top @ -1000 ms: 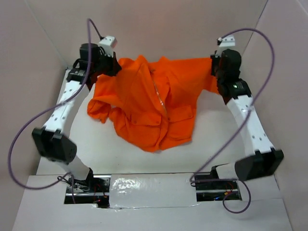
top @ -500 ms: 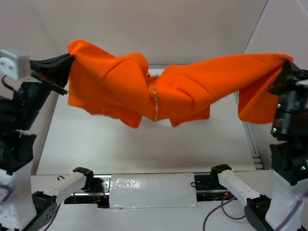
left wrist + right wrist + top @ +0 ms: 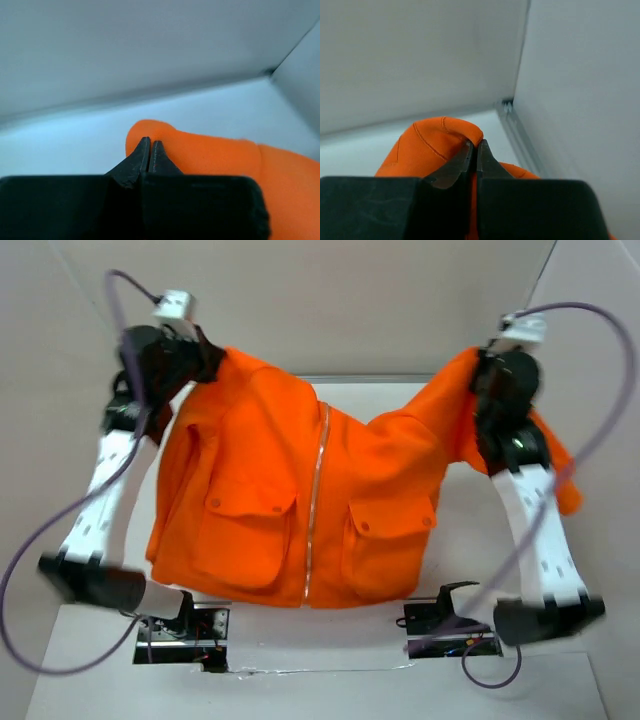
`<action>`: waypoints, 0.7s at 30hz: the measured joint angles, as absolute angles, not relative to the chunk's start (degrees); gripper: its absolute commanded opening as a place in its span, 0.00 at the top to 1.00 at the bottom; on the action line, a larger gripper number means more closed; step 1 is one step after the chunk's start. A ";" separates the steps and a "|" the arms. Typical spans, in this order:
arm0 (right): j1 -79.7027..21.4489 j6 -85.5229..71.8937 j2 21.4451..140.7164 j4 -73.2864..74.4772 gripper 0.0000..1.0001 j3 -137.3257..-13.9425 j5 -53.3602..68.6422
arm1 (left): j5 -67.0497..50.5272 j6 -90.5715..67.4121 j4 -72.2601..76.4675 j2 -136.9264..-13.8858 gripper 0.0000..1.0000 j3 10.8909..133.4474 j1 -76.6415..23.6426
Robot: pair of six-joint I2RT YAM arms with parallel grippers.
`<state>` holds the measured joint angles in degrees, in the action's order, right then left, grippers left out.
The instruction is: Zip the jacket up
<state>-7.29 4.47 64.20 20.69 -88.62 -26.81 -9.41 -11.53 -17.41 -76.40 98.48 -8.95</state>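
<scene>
The bright orange jacket (image 3: pixel 300 500) is spread front up, hem toward the arm bases, with its centre zipper (image 3: pixel 315 500) running down the middle and a flapped pocket on each side. My left gripper (image 3: pixel 205 358) is shut on the jacket's left shoulder; in the left wrist view its fingertips (image 3: pixel 150 143) pinch orange fabric (image 3: pixel 210 155). My right gripper (image 3: pixel 483 368) is shut on the right shoulder or sleeve; the right wrist view (image 3: pixel 475 146) shows a fold of orange cloth (image 3: pixel 430 145) between its fingers. The right sleeve end (image 3: pixel 565 480) hangs behind the right arm.
White walls enclose the table (image 3: pixel 450 430) on three sides. The arm bases (image 3: pixel 195 625) and cables sit at the near edge. A rail (image 3: pixel 520 140) runs along the table's right edge by the wall.
The jacket was lifted off the table bunched, stretched in the air between both grippers, and now hangs spread out flat with the zipper line straight. Both arms moved up, then back down.
</scene>
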 measured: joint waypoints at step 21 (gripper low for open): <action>-3.49 -10.17 90.39 20.32 0.00 -76.62 -5.76 | -18.90 -24.45 -23.99 -91.46 0.01 79.40 -10.09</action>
